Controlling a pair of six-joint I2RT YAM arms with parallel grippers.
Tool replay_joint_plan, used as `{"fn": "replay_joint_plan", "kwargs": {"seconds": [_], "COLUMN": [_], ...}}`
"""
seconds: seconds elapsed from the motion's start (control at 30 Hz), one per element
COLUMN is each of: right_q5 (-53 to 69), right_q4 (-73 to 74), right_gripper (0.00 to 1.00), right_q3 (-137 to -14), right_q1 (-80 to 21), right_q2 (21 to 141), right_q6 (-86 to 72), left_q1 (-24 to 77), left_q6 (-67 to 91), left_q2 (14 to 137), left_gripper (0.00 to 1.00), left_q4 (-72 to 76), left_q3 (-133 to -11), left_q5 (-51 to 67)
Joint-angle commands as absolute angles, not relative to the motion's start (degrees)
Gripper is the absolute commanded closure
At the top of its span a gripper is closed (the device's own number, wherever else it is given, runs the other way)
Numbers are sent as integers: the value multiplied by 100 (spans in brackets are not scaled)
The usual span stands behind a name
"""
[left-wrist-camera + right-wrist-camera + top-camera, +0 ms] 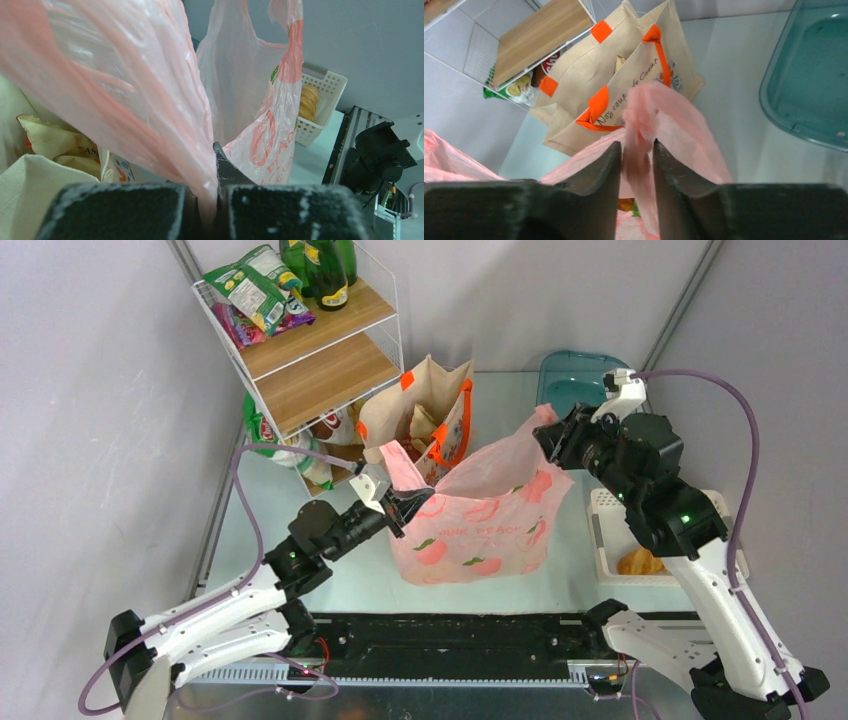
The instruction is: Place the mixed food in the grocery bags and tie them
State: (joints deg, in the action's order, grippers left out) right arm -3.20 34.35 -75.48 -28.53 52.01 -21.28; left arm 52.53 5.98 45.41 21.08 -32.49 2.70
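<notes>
The pink plastic bag (478, 512) stands at mid-table, stretched between both grippers. My left gripper (397, 502) is shut on its left handle (165, 125). My right gripper (549, 435) is closing on its right handle (640, 125), bunched between the jaws. The beige tote (425, 420) with orange handles stands behind the bag and also shows in the right wrist view (624, 65). One golden bread roll (640, 562) lies in the white lattice basket (606, 540); it also shows in the left wrist view (308, 102). The lettuce is not visible.
A wire shelf rack (310, 340) with wooden shelves, snack packets and dark green bottles (325, 270) stands at the back left. A teal tray (575, 380) lies at the back right, also in the right wrist view (809, 80). A black rail (450, 635) runs along the near edge.
</notes>
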Motion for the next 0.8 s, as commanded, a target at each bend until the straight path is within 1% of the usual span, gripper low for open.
{"fn": "replay_joint_plan", "kwargs": {"seconds": [0.0, 0.03, 0.1, 0.17, 0.27, 0.37, 0.43, 0.47, 0.57, 0.67, 0.77], "right_q5": [-845, -945, -1061, -1107, -1013, -579, -68, 390, 1058, 1072, 974], "right_q4": [2995, 2956, 2791, 2657, 2760, 3157, 3314, 3296, 3116, 3074, 3050], "right_gripper": [78, 92, 100, 100, 100, 100, 100, 100, 100, 100, 100], "right_q3": [-7691, -7695, -7691, -7729, -7839, -7858, -7823, -7728, -7519, -7432, -7314], "right_q1": [-3014, -3069, -3181, -3258, -3293, -3296, -3296, -3296, -3304, -3311, -3308], "right_q2": [5193, 5137, 4890, 4566, 4024, 3688, 3629, 3617, 3559, 3500, 3500], "right_q6": [-2248, -2276, -2272, -2269, -2361, -2619, -2829, -2904, -3351, -3637, -3738], "left_q1": [5221, 5221, 5221, 5226, 5222, 5218, 5219, 5214, 5219, 5145, 4870], "left_q6": [505, 495, 538, 646, 894, 1085, 1234, 1332, 1485, 1541, 1632], "left_q2": [4482, 4464, 4365, 4213, 3944, 3621, 3426, 3370, 3139, 3034, 3084], "left_gripper": [100, 100, 100, 100, 100, 100, 100, 100, 100, 100, 100], "left_q4": [2173, 2141, 2047, 1806, 1260, 589, 307, 138, -345, -625, -680], "left_q3": [-3621, -3634, -3672, -3777, -3985, -4157, -4189, -4200, -4255, -4294, -4273], "left_q5": [232, 217, 137, 35, -455, -609, -583, -577, -697, -870, -712]}}
